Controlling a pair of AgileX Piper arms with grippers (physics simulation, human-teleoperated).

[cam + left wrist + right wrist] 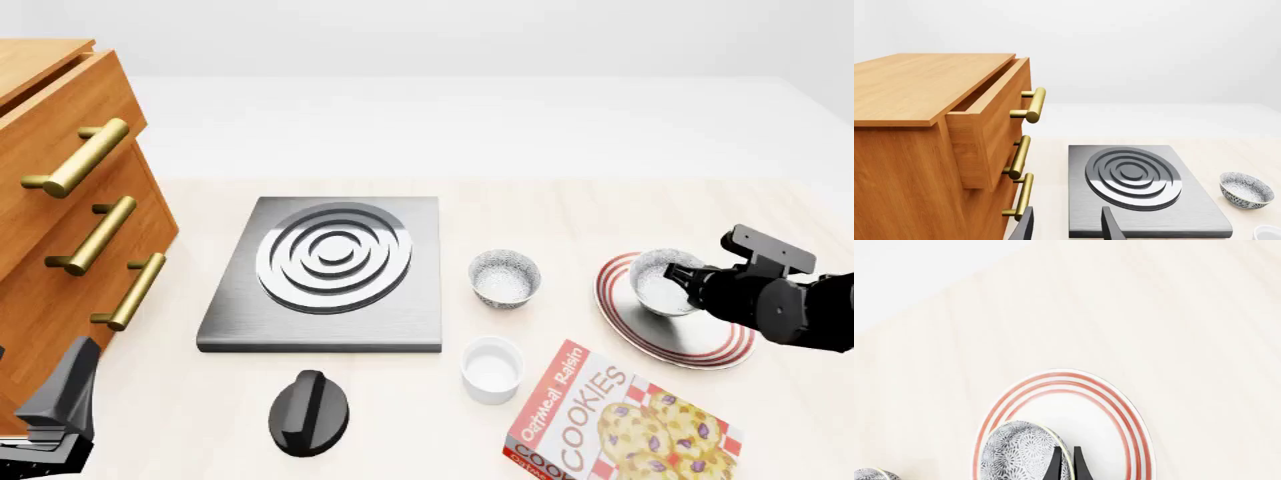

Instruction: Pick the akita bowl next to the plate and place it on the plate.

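The akita bowl (661,283), speckled grey-black with a white inside, is over the left part of the red-ringed plate (683,338). My right gripper (686,286) is shut on its rim. In the right wrist view the two fingers (1055,466) pinch the bowl (1017,450) at its rim, with the plate (1121,415) beneath. Whether the bowl touches the plate I cannot tell. My left gripper (54,412) is at the near left, far from the plate. Its fingers (1110,227) stand open and hold nothing.
A look-alike speckled bowl (505,277) stands between the stove plate (327,270) and the plate. A white cup (491,368), a cookie box (617,422) and a black knob (310,412) lie near the front. A wooden cabinet (60,215) at the left has its top drawer (987,127) pulled out.
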